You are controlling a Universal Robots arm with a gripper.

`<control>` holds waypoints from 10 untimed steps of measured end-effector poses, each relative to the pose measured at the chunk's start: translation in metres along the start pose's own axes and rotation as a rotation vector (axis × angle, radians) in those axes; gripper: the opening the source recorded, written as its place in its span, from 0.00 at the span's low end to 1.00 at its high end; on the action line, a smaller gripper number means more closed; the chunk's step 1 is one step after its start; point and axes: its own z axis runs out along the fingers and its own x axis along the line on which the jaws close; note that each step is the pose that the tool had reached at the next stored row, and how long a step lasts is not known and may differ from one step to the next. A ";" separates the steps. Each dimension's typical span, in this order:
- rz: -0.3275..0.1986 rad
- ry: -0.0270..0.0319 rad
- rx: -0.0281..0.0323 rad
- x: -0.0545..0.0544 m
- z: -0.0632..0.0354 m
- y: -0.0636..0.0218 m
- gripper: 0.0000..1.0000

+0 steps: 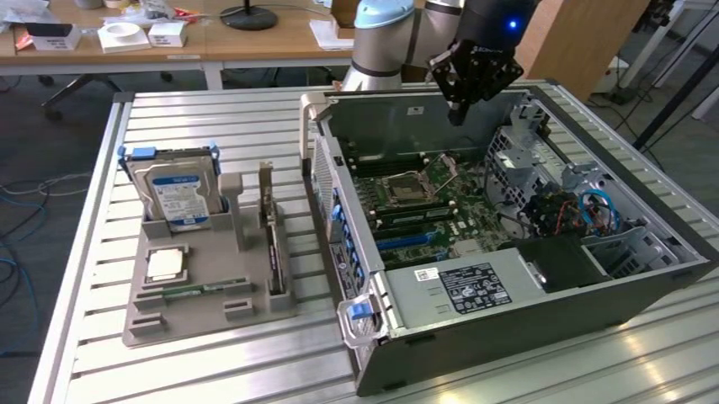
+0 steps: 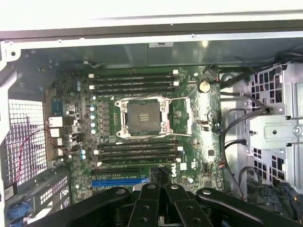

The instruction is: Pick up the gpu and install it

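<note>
Gripper: black gripper (image 1: pixel 460 105) (image 2: pixel 161 208) hangs over the far end of the open computer case (image 1: pixel 337 181), above the motherboard (image 1: pixel 433 202) (image 2: pixel 142 118), touching nothing; it is clenched shut.
Below it: the wrist view looks down on the CPU socket (image 2: pixel 144 118), with a blue slot (image 2: pixel 118 181) close to the gripper body.
Gpu: the gpu (image 1: pixel 269 223) looks to be the thin card standing on edge in the grey holder (image 1: pixel 202 295), well apart from the gripper, beside the case.
Holder: also carries an upright hard drive (image 1: pixel 178 189).
Surface: slatted metal table (image 1: pixel 168 118).
Room: wooden desks (image 1: pixel 258 42) behind.
</note>
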 end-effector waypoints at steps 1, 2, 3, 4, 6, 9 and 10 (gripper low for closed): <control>0.000 0.0000 -0.0001 0.000 0.0000 0.0000 0.10; 0.000 0.0001 -0.0001 0.000 0.0000 0.0000 0.10; 0.000 0.0001 -0.0001 0.000 0.0000 0.0000 0.10; 0.000 0.0001 0.0000 0.000 0.0000 0.0000 0.10; 0.000 0.0001 -0.0001 0.000 0.0000 0.0000 0.10; 0.000 -0.0001 -0.0005 0.002 0.0002 -0.0001 0.10; 0.000 -0.0016 -0.0007 0.006 0.0005 -0.0004 0.10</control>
